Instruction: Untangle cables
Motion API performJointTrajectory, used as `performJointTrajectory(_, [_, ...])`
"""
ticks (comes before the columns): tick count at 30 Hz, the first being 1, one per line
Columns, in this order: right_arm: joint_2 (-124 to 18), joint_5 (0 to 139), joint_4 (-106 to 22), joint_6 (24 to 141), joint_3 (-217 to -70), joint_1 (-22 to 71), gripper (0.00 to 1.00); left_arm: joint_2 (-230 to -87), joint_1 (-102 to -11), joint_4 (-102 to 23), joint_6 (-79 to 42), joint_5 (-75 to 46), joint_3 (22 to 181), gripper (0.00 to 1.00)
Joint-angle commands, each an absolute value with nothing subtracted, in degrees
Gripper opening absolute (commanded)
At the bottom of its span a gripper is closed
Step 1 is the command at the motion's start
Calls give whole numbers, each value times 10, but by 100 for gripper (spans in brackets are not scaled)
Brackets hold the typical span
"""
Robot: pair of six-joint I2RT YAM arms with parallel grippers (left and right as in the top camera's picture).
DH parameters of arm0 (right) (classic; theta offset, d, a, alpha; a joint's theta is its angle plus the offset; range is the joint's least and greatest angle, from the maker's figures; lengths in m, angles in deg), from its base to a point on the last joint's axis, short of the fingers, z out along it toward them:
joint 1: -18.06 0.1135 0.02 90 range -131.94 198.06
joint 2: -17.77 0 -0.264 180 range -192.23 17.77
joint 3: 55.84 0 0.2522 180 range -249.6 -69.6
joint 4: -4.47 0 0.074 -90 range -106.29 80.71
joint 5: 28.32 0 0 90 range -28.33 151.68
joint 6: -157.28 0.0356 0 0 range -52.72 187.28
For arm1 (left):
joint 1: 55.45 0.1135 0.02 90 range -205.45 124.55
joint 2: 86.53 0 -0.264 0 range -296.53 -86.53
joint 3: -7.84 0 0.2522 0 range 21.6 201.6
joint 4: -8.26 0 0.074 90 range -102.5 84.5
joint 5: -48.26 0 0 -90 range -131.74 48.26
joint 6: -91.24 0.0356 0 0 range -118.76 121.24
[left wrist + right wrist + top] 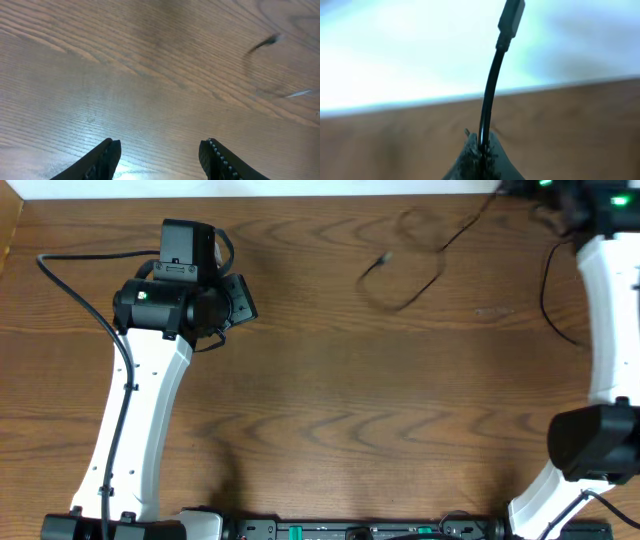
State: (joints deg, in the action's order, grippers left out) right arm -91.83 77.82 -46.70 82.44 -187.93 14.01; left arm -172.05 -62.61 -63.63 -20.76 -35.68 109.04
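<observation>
Cables at 1 o'clock on table in overhead view, well apart from left gripper. Of these, black cable lying in a loose, open loop, plug flat on wood at loop's 10 o'clock side, far run leading off toward 2 o'clock and table's far right corner. Fainter loop just past it toward 12 o'clock, touching or crossing it, cannot tell which, colour too dim to make out. Right gripper clamped tight onto black cable, fingers pressed together with no gap, short stub rising toward 12 o'clock in wrist view and ending in second plug. Left gripper at 10 o'clock in overhead view, fingers part open, holding nothing, hovering over wood. From its wrist view, blurred black cable at 2 o'clock, away from both fingertips.
</observation>
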Motion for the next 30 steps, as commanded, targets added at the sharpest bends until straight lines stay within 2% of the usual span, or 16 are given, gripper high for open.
performJointTrajectory(1, [-922,679,-422,863,-1888,89,1,-1722,-624,-638,-198,-358,1090,56])
performJointTrajectory(4, [-931,574,-362,866,-1888,38,1,-1722,-624,-637,-198,-358,1090,55])
performJointTrajectory(8, [-948,504,-352,866,-1888,2,1,-1722,-624,-637,-198,-358,1090,55])
performJointTrajectory(15, [-1005,502,-369,866,-1888,-57,1,-1722,-624,-638,-199,-358,1090,56])
performJointTrajectory(18, [-1027,525,-386,866,-1888,-67,5,-1722,-625,-637,-201,-358,1090,56])
performJointTrajectory(19, [-1032,527,-390,865,-1888,-68,11,-1722,-625,-637,-200,-358,1090,56])
performJointTrajectory(21, [-1040,535,-417,865,-1888,-69,37,-1722,-625,-637,-200,-358,1090,56])
performJointTrajectory(24, [-1039,561,-431,864,-1889,-68,70,-1722,-625,-637,-200,-358,1090,55])
performJointTrajectory(28, [-1024,624,-477,865,-1889,-68,99,-1722,-625,-638,-200,-358,1090,56])
performJointTrajectory(30, [-1011,673,-509,865,-1889,-68,99,-1722,-625,-638,-200,-358,1090,56])
